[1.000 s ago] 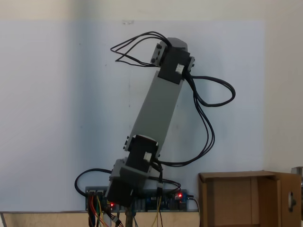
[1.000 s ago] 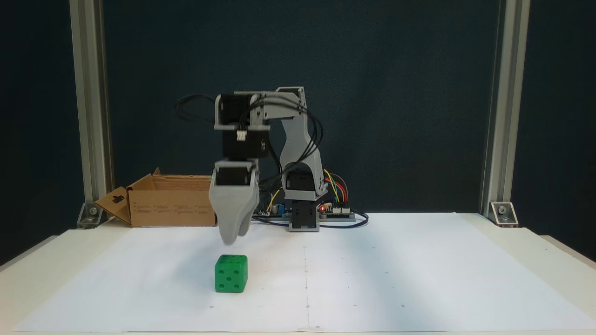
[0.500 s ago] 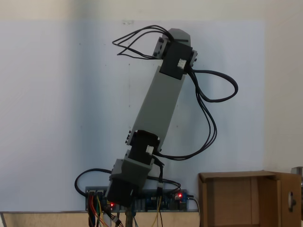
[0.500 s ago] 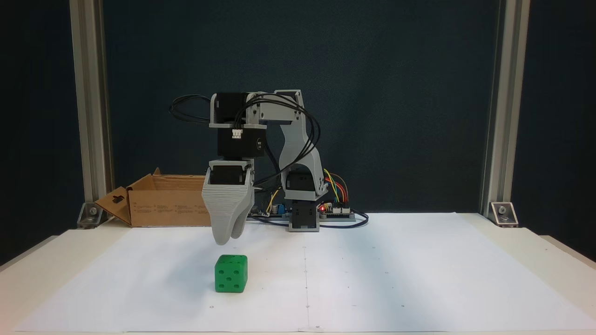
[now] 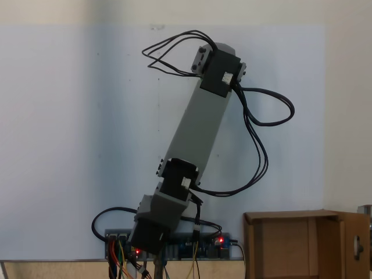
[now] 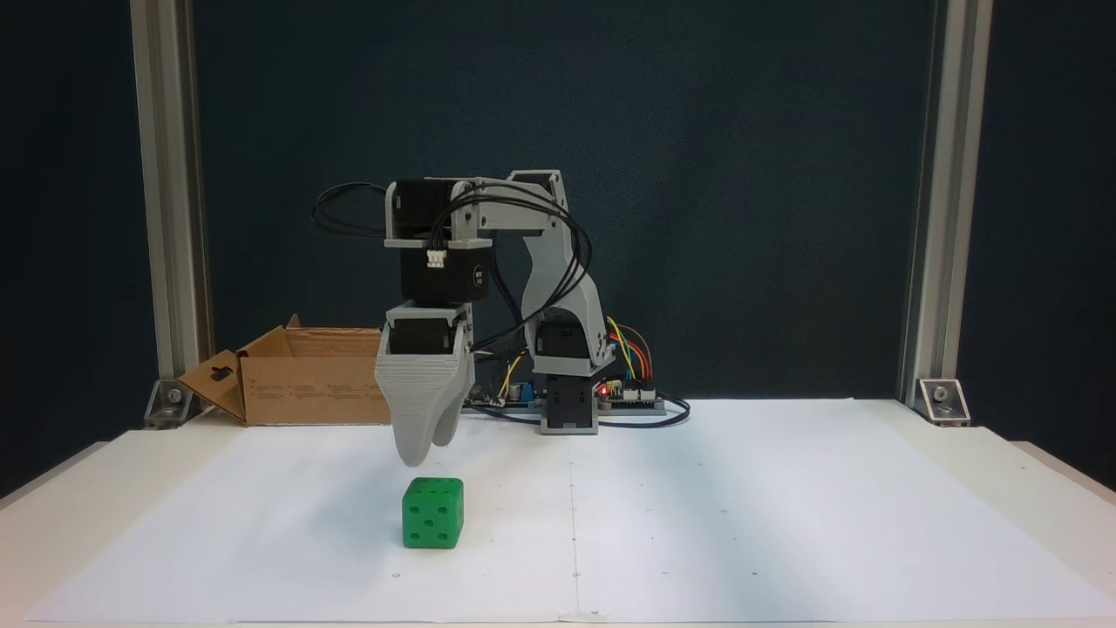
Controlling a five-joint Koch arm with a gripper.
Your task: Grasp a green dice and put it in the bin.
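the white paper-covered desk (image 6: 785, 523) fills the lower half of a fixed view; the brown cardboard box bin (image 6: 305, 384) with upright flaps sits at its back left, also lower right in a fixed view (image 5: 290, 244). the grey arm's jaws (image 6: 423, 453) hang point-down left of centre, one behind the other, so i cannot tell their opening; they hold nothing. the small bright green dice (image 6: 432, 513) rests on the paper just below them, apart

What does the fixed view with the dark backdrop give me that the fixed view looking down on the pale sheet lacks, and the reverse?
In a fixed view: the small bright green dice on white paper, with the grey gripper hanging just above it, apart.
In a fixed view: the plain tan inside of the brown cardboard box, seen from above.
Both fixed views: the grey arm, the box, and the red-lit controller board.
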